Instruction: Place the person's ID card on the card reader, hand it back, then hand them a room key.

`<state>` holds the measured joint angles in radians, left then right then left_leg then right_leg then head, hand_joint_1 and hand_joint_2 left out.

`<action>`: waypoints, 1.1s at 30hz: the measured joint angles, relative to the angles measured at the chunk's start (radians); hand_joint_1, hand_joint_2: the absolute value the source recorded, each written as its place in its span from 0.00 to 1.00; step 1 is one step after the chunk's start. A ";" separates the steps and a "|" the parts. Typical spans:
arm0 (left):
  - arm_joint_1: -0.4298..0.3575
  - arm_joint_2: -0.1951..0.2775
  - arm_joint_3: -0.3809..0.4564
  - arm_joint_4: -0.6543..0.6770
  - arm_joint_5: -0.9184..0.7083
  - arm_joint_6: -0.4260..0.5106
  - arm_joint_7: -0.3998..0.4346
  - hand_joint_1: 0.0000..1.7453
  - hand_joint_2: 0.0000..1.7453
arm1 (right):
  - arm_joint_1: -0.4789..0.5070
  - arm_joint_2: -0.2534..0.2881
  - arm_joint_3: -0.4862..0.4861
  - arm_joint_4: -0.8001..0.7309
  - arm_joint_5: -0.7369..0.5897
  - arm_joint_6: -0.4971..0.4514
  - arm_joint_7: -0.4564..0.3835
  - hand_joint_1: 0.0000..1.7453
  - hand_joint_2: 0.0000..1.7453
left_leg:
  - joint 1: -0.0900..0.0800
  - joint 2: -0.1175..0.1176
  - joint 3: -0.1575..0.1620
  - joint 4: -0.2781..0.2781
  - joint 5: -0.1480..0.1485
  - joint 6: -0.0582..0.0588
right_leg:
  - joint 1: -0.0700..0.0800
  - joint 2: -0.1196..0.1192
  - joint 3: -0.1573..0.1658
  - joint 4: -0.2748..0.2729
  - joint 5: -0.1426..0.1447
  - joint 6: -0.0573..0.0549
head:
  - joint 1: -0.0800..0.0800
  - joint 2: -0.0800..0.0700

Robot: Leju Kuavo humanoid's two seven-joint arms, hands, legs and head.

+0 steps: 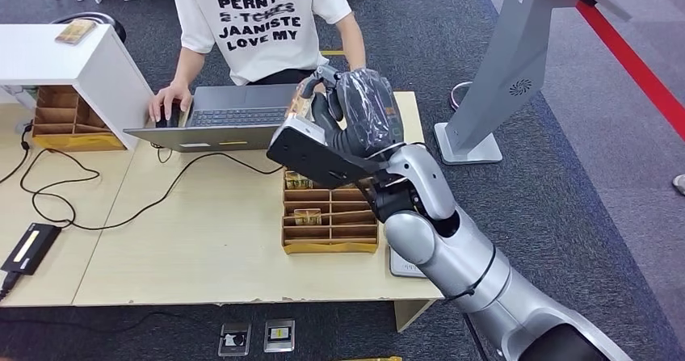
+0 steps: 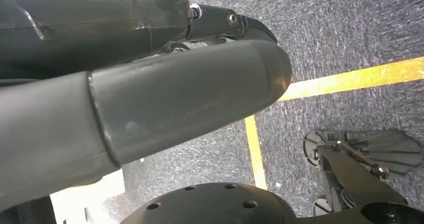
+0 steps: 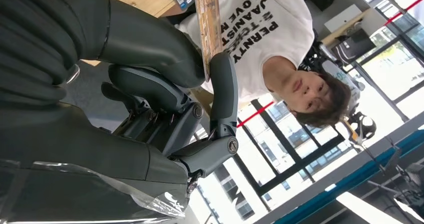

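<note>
My right hand (image 1: 359, 111) is raised over the far edge of the table (image 1: 202, 248), just in front of the person (image 1: 262, 22) in a white printed T-shirt. It pinches a tan, wood-patterned card (image 1: 300, 102) between thumb and a finger. The right wrist view shows that card (image 3: 207, 23) edge-on in my right hand (image 3: 165, 83), with the person's shirt behind it. Similar tan cards (image 1: 308, 216) lie in the wooden slotted organizer (image 1: 329, 236) under my arm. A grey card reader (image 1: 401, 266) peeks out beside my forearm. My left hand (image 2: 150, 98) hangs above the carpet, holding nothing.
An open laptop (image 1: 226, 119) faces the person, whose hand (image 1: 170, 100) rests at its left. A second organizer (image 1: 69, 123) sits under a white shelf (image 1: 73, 62). Cables and a black power brick (image 1: 31, 248) lie at left. A grey kiosk stand (image 1: 501, 70) is at right.
</note>
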<state>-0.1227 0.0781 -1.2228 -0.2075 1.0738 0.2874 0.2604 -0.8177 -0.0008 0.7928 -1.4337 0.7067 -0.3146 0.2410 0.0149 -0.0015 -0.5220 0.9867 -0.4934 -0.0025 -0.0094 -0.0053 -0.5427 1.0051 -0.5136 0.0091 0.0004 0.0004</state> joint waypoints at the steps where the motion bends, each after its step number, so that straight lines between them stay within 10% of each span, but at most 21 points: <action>1: 0.000 0.000 0.000 0.000 -0.002 0.000 0.001 0.00 0.00 | -0.010 0.006 0.002 0.015 0.001 0.006 0.003 1.00 1.00 | 0.000 0.000 0.000 0.000 0.000 0.000 | 0.000 0.000 0.000 0.000 0.000 0.000 | 0.000 0.000; 33: -0.005 0.000 -0.024 0.000 -0.042 -0.019 0.013 0.00 0.00 | -0.314 0.141 0.008 0.587 -0.040 0.025 0.070 1.00 1.00 | 0.000 0.000 0.000 0.000 0.000 0.000 | 0.000 0.000 0.000 0.000 0.000 0.000 | 0.000 0.000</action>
<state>-0.1276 0.0782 -1.2466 -0.2075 1.0319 0.2688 0.2730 -1.1315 0.1406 0.8010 -0.8464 0.6666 -0.2893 0.3108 0.0149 -0.0015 -0.5219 0.9868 -0.4932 -0.0026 -0.0094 -0.0050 -0.5429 1.0052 -0.5135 0.0091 0.0006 0.0004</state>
